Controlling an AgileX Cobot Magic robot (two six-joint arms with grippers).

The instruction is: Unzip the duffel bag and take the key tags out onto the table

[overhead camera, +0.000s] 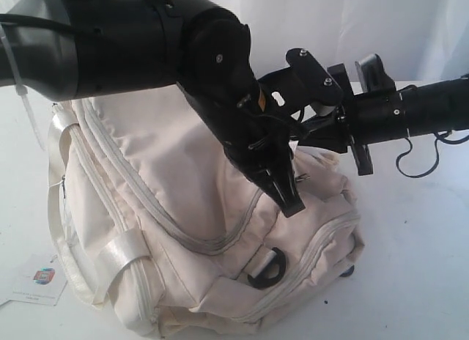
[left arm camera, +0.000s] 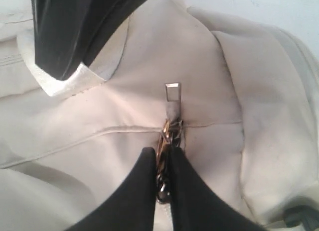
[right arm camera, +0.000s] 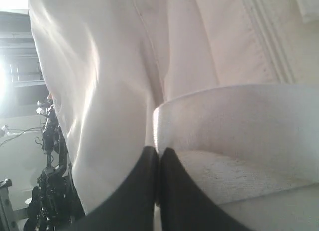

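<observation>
On the white worktop [overhead camera: 418, 274] the duffel bag [overhead camera: 146, 201] lies zipped. The left claw [left arm camera: 162, 156] pinches the chain of the zipper pull [left arm camera: 172, 91], ready to draw it, while the right claw [right arm camera: 158, 156] nips a fabric fold, probably to brace the bag. The key tags are unseen, presumably inside. A paper card [overhead camera: 40, 280] shows a coloured logo, its print unreadable.

Exterior camera looks down at an angle, from close range, on the duffel bag [overhead camera: 146, 171] and white desk [overhead camera: 410, 281], with the left arm [overhead camera: 110, 39] crowding its upper left. Left wrist camera peers along the left end effector [left arm camera: 162, 154], very near the zip pull [left arm camera: 172, 91]. Right wrist camera, sighting along the right end effector [right arm camera: 158, 152], sits hard against the bag. All three share the bag's cream fabric.
</observation>
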